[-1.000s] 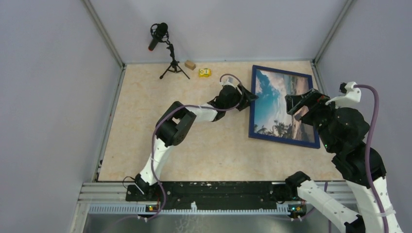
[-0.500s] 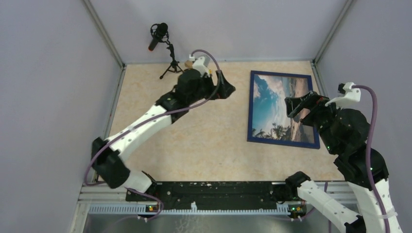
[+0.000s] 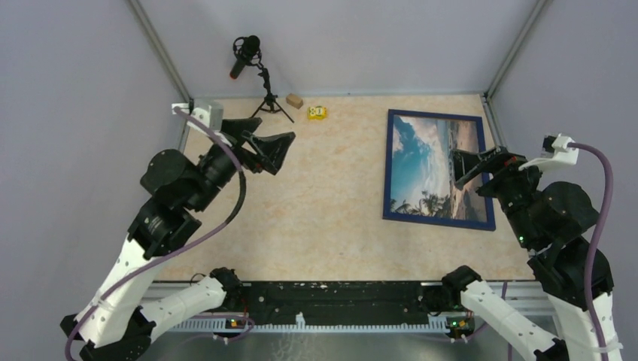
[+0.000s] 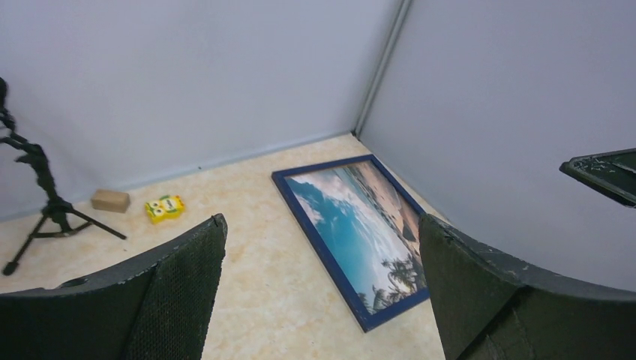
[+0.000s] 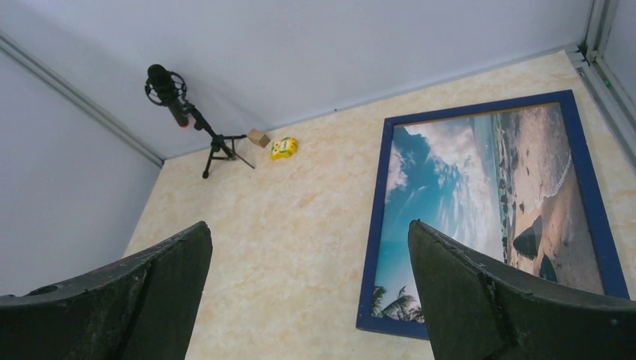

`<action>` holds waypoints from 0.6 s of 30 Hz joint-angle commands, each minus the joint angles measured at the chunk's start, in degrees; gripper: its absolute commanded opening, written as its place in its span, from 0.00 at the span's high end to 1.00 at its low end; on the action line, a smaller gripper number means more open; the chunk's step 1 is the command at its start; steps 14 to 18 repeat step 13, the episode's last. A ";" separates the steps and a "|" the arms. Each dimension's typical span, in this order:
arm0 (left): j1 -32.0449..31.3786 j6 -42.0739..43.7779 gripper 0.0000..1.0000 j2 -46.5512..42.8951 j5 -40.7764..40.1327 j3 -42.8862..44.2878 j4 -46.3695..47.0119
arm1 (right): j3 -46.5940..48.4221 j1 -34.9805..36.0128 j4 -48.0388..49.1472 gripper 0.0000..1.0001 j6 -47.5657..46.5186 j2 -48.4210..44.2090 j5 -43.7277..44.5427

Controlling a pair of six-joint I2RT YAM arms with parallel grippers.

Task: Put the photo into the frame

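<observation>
left gripper [image 3: 277,153] withdrawn, photo [image 3: 430,169] in frame [image 3: 389,165]

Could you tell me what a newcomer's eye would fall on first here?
The seaside photo lies flat inside the dark blue frame on the table, far right. Next come the black microphone on its tripod in the far left corner, and the left gripper and right gripper, both raised and open.

seaside photo [image 3: 432,165] flat inside dark blue frame [image 3: 388,169]
</observation>
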 commanded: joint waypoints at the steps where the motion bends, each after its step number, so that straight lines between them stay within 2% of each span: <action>1: -0.12 4.89 0.01 -2.93 -3.44 1.72 -1.08 | 1.11 -0.02 3.11 0.01 -0.89 -0.57 -0.25; 18: -0.15 6.10 0.01 -4.15 -4.69 1.01 -2.79 | 0.32 -0.04 2.83 0.01 0.75 0.73 -1.21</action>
